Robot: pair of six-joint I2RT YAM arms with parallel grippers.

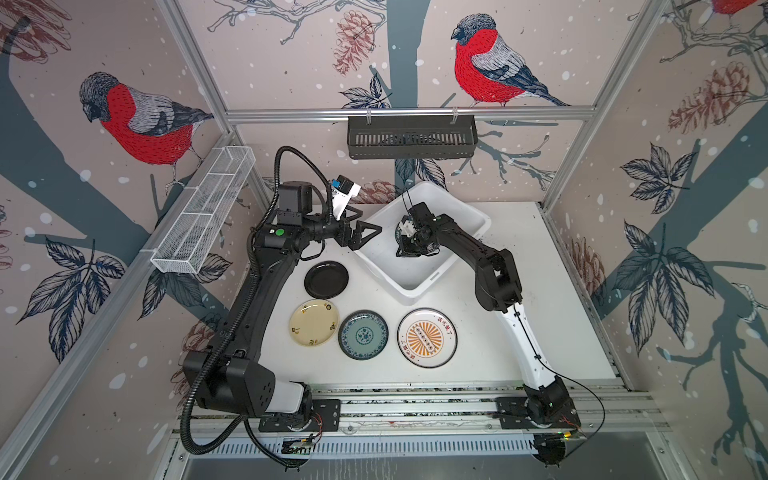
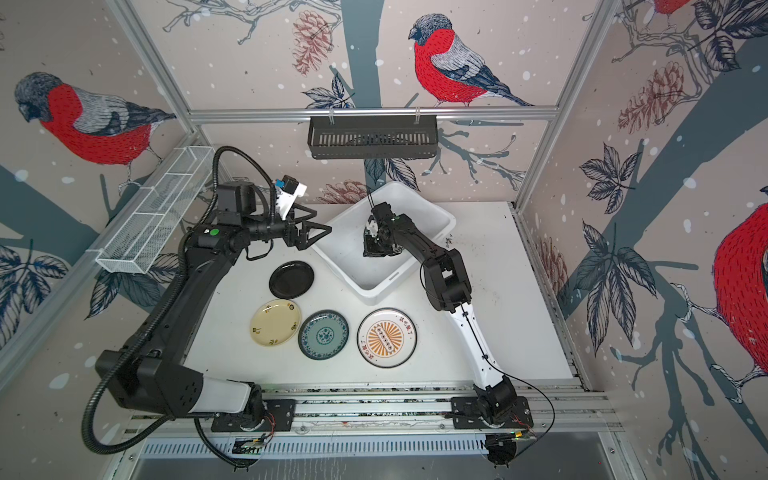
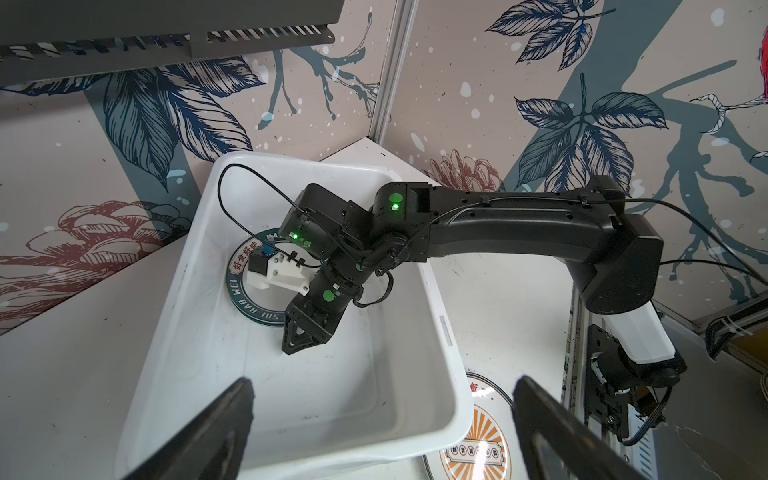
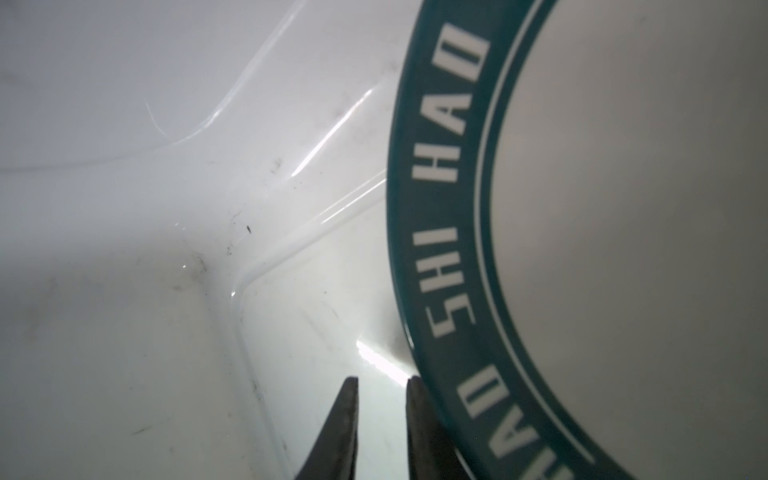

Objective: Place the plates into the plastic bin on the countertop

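Four plates are lying flat on the surface (image 1: pixel 519 345) in front of the plastic bin (image 1: pixel 415 291): a black plate (image 1: pixel 326 279), a cream-yellow plate (image 1: pixel 313 323), a teal plate (image 1: pixel 363 334) with a blue rim, and a white sunburst plate (image 1: pixel 427 337). A fifth, the green-lettered plate (image 3: pixel 249 299), is resting on the bin's floor, partly hidden under the right arm's wrist.

The right gripper (image 4: pixel 382 415) is hanging low inside the bin, its jaws only narrowly apart with nothing between them. It is sitting just beside that plate's rim, so a careless lift is risking a nudge or a tipped edge.

The left gripper (image 1: pixel 368 237) is hovering wide open and empty over the bin's rim, near the right arm. Both arms reaching in together would be inviting a collision.

The cream-yellow and teal plates are lying almost touching, so a gripper sliding under one is likely to be shoving its neighbour. Glossy and shallow, all are looking slippery to pinch.
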